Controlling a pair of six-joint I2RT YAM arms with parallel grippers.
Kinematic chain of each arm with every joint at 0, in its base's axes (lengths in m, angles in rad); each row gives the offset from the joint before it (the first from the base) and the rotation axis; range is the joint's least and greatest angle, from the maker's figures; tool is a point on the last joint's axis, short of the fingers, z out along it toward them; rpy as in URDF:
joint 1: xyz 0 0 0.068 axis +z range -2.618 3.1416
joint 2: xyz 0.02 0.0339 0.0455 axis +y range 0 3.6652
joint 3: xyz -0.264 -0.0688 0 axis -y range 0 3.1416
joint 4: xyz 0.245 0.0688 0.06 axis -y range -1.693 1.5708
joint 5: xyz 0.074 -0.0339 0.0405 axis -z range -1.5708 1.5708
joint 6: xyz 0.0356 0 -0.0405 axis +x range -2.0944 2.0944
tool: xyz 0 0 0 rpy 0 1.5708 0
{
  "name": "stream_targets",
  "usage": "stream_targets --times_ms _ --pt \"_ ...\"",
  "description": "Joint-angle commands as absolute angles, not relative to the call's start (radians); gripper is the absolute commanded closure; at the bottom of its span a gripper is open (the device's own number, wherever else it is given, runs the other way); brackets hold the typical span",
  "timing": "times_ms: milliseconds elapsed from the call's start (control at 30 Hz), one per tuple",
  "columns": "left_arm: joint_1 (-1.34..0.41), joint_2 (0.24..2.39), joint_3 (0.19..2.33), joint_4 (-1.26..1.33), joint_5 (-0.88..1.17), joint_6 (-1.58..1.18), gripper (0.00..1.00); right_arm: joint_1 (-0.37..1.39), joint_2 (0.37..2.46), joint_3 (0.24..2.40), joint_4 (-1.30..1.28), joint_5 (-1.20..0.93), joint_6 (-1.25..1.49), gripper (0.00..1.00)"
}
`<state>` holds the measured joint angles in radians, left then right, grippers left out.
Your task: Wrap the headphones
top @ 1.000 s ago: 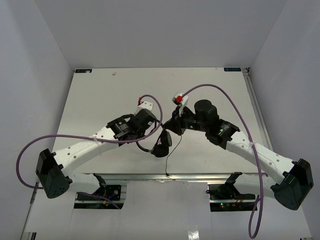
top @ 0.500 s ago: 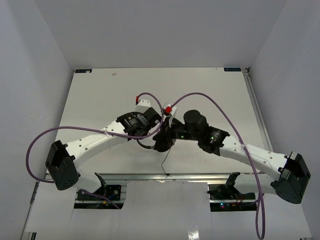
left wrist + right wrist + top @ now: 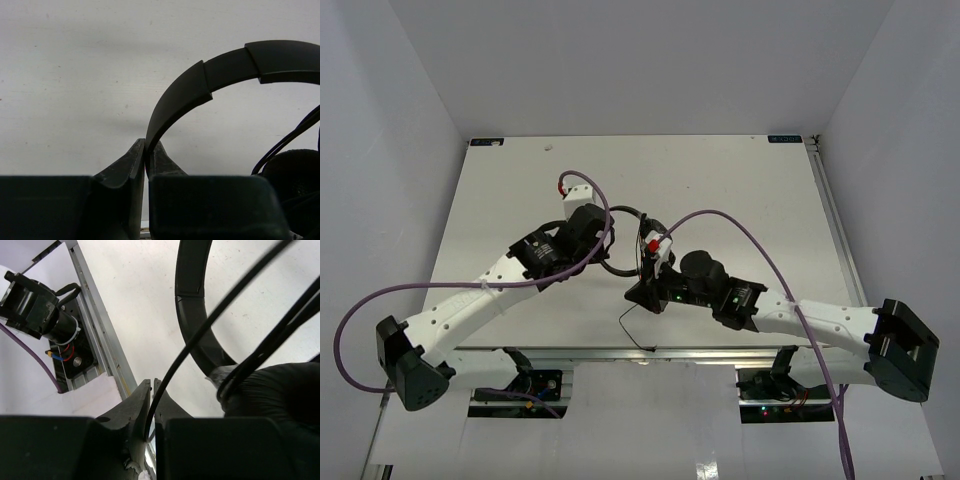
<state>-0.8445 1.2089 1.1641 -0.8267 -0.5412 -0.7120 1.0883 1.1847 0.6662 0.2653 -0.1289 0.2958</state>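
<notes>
The black headphones [image 3: 628,212] sit at mid-table between my two grippers. My left gripper [image 3: 608,240] is shut on the thin arched headband [image 3: 225,65], pinched at the fingertips [image 3: 146,150]. One padded earcup [image 3: 295,172] shows at the lower right of the left wrist view. My right gripper [image 3: 640,292] is close to the near edge, jaws all but closed on the thin dark cord [image 3: 210,325], which passes between its tips [image 3: 152,386]. The headband [image 3: 192,315] and an earcup [image 3: 280,390] with cord turns beside it lie just beyond. Slack cord [image 3: 628,322] loops toward the table's front edge.
The white table [image 3: 520,200] ends in a metal rail [image 3: 100,330] at the near edge, with a black mount and wiring [image 3: 35,305] below it. Thick purple robot cables [image 3: 740,215] arch over both arms. Grey walls close in the left, right and back.
My left gripper has lifted the headband a little. My right gripper has swung left and nearer to the front edge along the cord, and its jaws have eased slightly.
</notes>
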Motion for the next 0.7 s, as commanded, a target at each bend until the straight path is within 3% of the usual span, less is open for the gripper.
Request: stream_targets --times_ms 0,667 --pt "-0.836 1.150 1.166 -0.748 -0.499 -0.762 1.00 1.121 1.172 0.645 0.384 -0.038 0.308 0.88" --pt "-0.836 1.046 1.171 -0.758 -0.484 -0.811 1.00 1.205 1.208 0.501 0.618 0.230 0.238 0.90"
